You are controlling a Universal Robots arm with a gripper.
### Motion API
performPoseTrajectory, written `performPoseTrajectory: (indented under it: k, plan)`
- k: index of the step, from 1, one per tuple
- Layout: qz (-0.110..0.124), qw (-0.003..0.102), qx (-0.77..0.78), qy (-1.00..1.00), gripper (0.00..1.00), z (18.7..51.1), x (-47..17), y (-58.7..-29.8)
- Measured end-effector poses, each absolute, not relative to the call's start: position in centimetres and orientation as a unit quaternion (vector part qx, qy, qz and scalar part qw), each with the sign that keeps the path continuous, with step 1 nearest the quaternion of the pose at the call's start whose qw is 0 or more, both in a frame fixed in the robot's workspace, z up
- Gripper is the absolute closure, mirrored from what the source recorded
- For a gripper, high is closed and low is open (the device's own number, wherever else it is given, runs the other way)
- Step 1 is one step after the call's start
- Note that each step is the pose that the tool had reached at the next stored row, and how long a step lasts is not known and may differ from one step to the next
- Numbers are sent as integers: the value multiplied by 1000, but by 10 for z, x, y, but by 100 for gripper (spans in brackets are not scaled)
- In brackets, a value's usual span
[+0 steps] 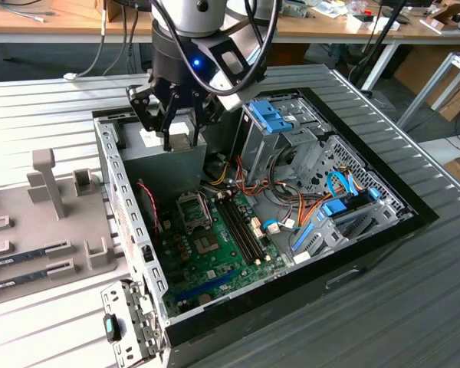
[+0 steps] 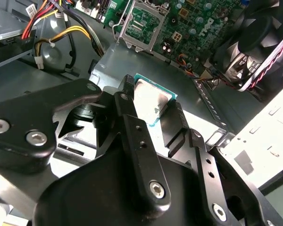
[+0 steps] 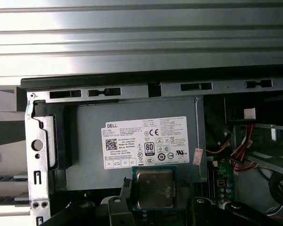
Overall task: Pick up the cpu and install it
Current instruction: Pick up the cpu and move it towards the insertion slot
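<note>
In the exterior view an open computer case is lying on the ribbed bench, a power supply sitting at the motherboard's eleven o'clock and a grey tray lying at the case's nine o'clock.

The power supply sits in a corner of the open case on the bench. Above the power supply's edge, the cpu is clamped between the fingers. Beside the power supply lies the motherboard; the drive cage stands at the exterior view's right of it.
</note>
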State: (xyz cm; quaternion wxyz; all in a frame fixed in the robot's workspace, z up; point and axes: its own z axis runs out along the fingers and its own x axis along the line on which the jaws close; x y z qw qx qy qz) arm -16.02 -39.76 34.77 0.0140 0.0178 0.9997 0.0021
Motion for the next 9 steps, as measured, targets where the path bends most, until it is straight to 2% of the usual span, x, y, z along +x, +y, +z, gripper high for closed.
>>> performPoseTrajectory:
  k: [9]
  plan:
    - [2,14,18,1000,53,345,-159,-406]
